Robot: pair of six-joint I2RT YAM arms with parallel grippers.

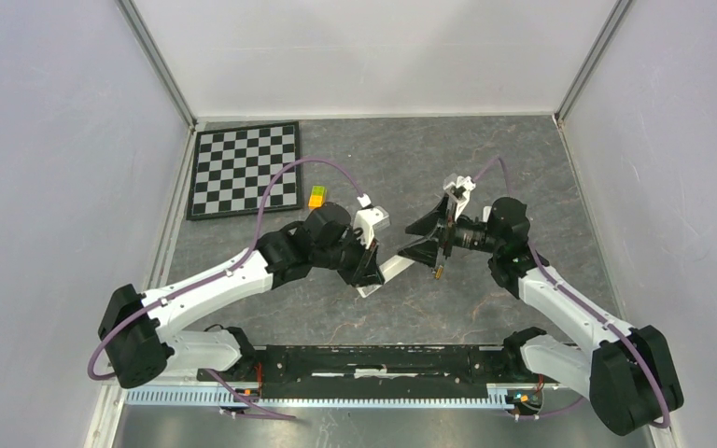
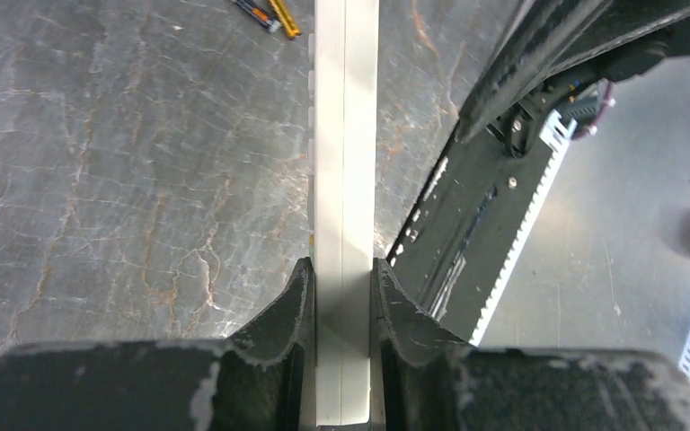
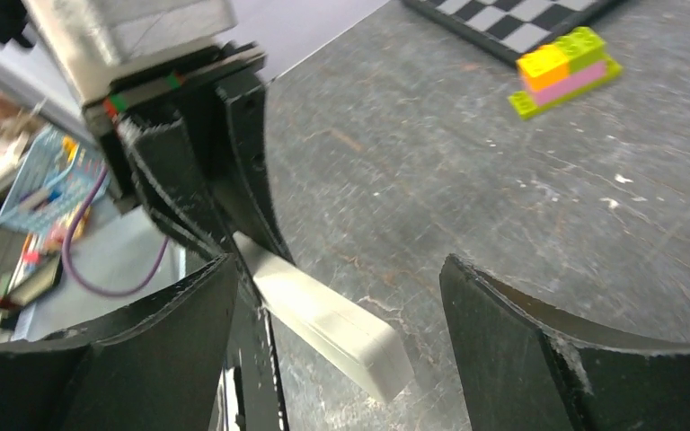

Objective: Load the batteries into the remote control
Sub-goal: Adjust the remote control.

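My left gripper (image 2: pixel 341 269) is shut on the white remote control (image 2: pixel 346 135), clamping its button face and its back and holding it edge-up over the grey table. In the top view the left gripper (image 1: pixel 370 265) holds the remote (image 1: pixel 394 269) at mid-table. My right gripper (image 3: pixel 337 296) is open, its fingers wide apart on either side of the remote's free end (image 3: pixel 332 328) without touching it; in the top view the right gripper (image 1: pixel 423 240) faces the left one. Small dark batteries with orange ends (image 2: pixel 268 13) lie on the table beyond the remote's far end; one shows in the top view (image 1: pixel 438 273).
A yellow-green, orange and pink toy block (image 3: pixel 564 72) lies on the table behind the arms, also visible in the top view (image 1: pixel 317 197). A chessboard (image 1: pixel 246 170) lies at the back left. White walls close in the table on three sides.
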